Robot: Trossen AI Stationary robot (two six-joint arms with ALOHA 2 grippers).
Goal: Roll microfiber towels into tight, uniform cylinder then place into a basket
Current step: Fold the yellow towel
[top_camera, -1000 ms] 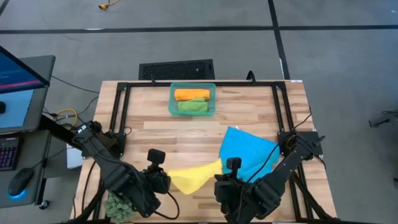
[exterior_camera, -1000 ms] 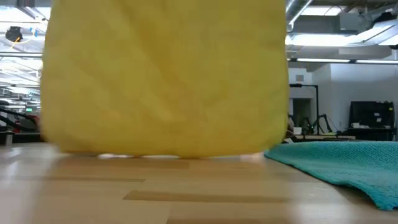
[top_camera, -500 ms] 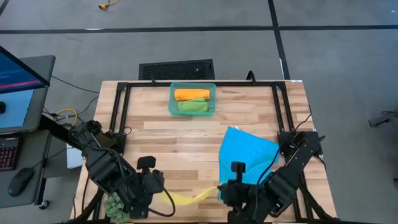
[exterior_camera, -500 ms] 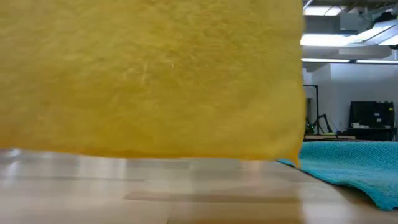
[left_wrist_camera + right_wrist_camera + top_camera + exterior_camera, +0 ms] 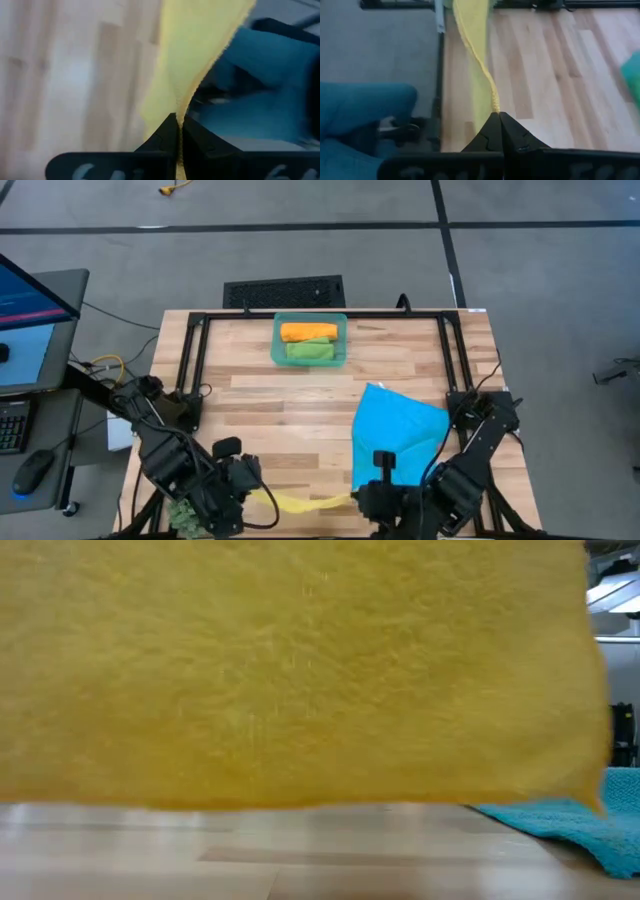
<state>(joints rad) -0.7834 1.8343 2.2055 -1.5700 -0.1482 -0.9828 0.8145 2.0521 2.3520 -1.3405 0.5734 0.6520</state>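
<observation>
The yellow towel [image 5: 300, 502] hangs as a spread sheet between my two grippers near the table's near edge. In the low view the yellow towel [image 5: 290, 670] fills most of the picture, and its lower edge [image 5: 300, 804] seems just above the wood. My left gripper [image 5: 256, 496] and my right gripper [image 5: 354, 499] are both shut on it. The blue towel [image 5: 398, 425] lies flat on the table at the right. The basket [image 5: 279, 342] at the far middle holds an orange roll [image 5: 307, 332] and a green roll [image 5: 308, 352]. My left gripper pinches the yellow towel's upper edge at its left corner [image 5: 179, 111] between its two shut fingers, coming steeply from above. The cloth runs off toward the other gripper and hangs below. One layer or several, I cannot tell. My right gripper pinches the same upper edge at its right corner [image 5: 494, 107] between its two shut fingers, slanting down from the right. The edge runs from the fingertips toward the left gripper with a slight wave in it.
A spiky green plant ball [image 5: 185, 510] sits at the near left corner beside my left arm. A black frame [image 5: 320, 315] runs round the table's far part. Bare wood lies between the basket and the held towel.
Both grippers have risen and drawn back toward the table's near edge, and both have turned at the wrist. The yellow towel, already hanging between them before, now hangs upright as a sheet, seen edge-on from above and closer to the low camera.
</observation>
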